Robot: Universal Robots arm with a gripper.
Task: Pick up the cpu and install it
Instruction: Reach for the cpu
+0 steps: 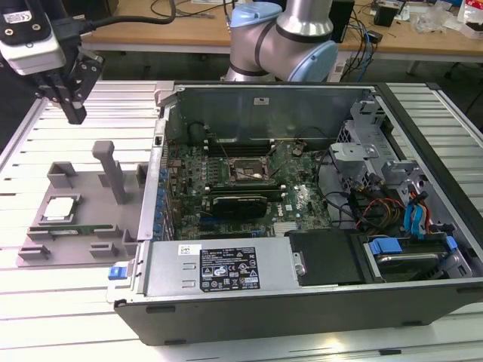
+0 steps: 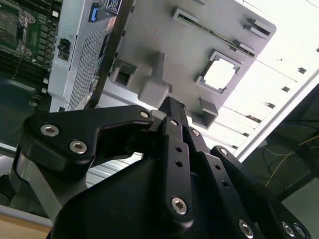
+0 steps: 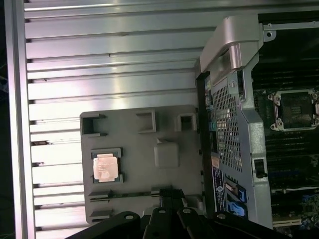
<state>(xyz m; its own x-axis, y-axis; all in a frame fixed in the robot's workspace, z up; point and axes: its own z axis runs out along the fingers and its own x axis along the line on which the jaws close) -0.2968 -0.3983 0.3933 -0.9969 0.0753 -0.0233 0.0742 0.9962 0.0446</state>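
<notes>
The gripper (image 1: pixel 74 113) hangs in the air at the exterior view's left, above the slatted metal worktop (image 1: pixel 45 317) and well apart from everything on it. Its jaws seem pressed together with nothing between them, though both wrist views catch them at a steep angle.

The cpu (image 1: pixel 60 210) lies flat, silver top up, in a square recess of a grey tray (image 1: pixel 90 188) that rests on the worktop. Nothing touches it. In the first wrist view the cpu (image 3: pixel 105 167) sits well apart from the gripper (image 3: pixel 171 194). In the second wrist view the cpu (image 2: pixel 220 73) shows bright beyond the gripper (image 2: pixel 172 103).

1 upright grey post (image 1: pixel 113 172) stands on the tray, between the cpu and the open computer case (image 1: pixel 302 302). A thin green strip (image 1: pixel 75 228) lies in a slot just beside the cpu. The tray sits just beside the case, on the exterior view's left of it.

Inside the case lies the green motherboard (image 1: pixel 226 188) with its square socket (image 1: pixel 249 172) near the middle. The arm (image 1: pixel 283 34) rises behind the case.
</notes>
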